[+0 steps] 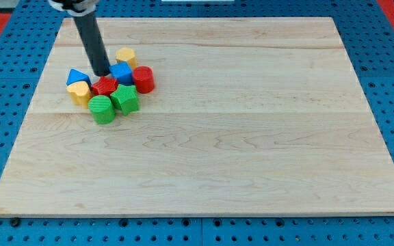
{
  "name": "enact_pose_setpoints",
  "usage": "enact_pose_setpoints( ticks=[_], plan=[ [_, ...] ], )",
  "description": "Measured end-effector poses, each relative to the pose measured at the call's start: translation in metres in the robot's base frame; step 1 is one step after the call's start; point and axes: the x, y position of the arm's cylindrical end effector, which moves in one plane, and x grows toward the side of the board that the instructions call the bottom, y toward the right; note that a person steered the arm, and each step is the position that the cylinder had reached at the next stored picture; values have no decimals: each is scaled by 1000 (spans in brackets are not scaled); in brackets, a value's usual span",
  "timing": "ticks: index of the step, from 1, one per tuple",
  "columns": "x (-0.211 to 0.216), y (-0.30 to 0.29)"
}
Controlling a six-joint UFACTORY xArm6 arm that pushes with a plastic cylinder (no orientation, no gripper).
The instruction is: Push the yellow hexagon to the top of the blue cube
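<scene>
The board (252,137) is pale wood with visible grain and lengthwise plank seams, lying on a blue perforated surface (5,137). All blocks sit in one tight cluster near the board's upper left.

My tip (104,73) is the lower end of a smooth, dark, cylindrical rod that slants in from the view's top. It carries nothing and has no jaws to set. It stands inside the cluster, just left of the blue cube and just above the red star (105,85). Contact with either cannot be confirmed.

The yellow hexagon is the topmost block. It touches the upper edge of the blue cube (122,72), which lies just right of my tip.

Other blocks:
- Red cylinder (143,78): right of the blue cube, touching it.
- Blue triangle (77,76): at the cluster's left.
- Yellow heart (79,91): just below the blue triangle.
- Green cylinder (102,109): ribbed sides, at the cluster's bottom.
- Green star (125,99): ribbed sides, beside the green cylinder, below the blue cube.
</scene>
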Motion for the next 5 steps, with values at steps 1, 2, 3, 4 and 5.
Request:
enact_pose_setpoints(
  ticks=[1,2,3,4,5],
  plan=[
    [-4,30],
    [-40,17],
    [-49,55],
    [-55,76],
    [-83,58]
  ],
)
